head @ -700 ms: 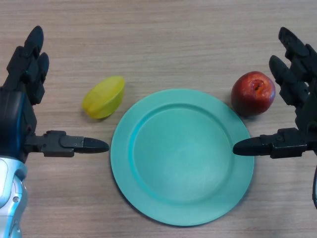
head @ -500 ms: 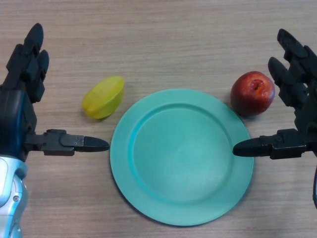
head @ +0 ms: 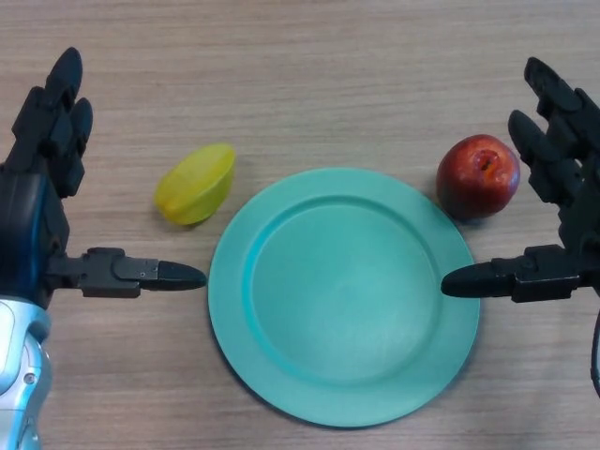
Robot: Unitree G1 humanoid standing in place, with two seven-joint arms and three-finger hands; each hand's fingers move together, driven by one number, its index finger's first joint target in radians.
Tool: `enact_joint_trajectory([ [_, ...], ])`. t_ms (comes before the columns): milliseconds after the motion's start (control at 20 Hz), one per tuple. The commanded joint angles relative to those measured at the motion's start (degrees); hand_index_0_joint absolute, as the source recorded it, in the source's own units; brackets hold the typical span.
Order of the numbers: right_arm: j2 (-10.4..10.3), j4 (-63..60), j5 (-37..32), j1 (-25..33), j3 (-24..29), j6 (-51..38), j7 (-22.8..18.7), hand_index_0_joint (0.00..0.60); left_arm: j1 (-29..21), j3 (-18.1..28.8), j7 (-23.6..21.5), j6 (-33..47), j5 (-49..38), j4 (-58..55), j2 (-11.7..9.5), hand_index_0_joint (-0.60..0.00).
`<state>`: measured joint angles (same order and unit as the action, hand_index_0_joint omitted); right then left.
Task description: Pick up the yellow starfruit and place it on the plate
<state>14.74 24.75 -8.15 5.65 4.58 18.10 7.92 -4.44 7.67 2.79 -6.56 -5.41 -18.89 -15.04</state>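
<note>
Currently: starfruit (head: 195, 184) on table beside plate (head: 281, 375), ungrasped | left hand (head: 37, 202) spread, nearest | right hand (head: 562, 216) spread, idle | pick and place pending

I noted a matt wood-grain table (head: 309, 84). The teal plate (head: 281, 375) looked like smooth, satin plastic. At its 10 o'clock, the yellow starfruit (head: 195, 184) appeared waxy and smooth; at 2 o'clock, the red apple (head: 478, 176) showed a glossy skin. Both hands looked like matt black plastic.
</note>
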Motion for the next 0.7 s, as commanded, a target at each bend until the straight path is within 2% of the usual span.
enact_joint_trajectory([
  [50, 1.5, 4.0, 0.0, 1.5, 3.4, -7.0, 0.0, 0.0, -1.4, 4.1, 0.4, 9.8, -0.1, -1.6, -2.2, 0.0],
  [200, 1.4, 4.6, -0.6, 1.1, 3.5, -6.3, 0.0, 0.0, -3.0, 3.9, -1.2, 11.0, 1.2, 1.2, -2.7, 0.0],
  [550, 1.1, 5.8, -3.0, 0.5, 4.0, -5.0, -0.9, 0.0, -12.3, 0.7, -10.4, 13.8, 7.3, 16.5, -3.5, 0.0],
  [700, 1.3, 6.8, -4.0, 0.3, 4.3, -4.1, -1.2, 0.0, -16.1, -0.7, -11.2, 13.0, 9.7, 23.7, -3.7, 0.0],
])
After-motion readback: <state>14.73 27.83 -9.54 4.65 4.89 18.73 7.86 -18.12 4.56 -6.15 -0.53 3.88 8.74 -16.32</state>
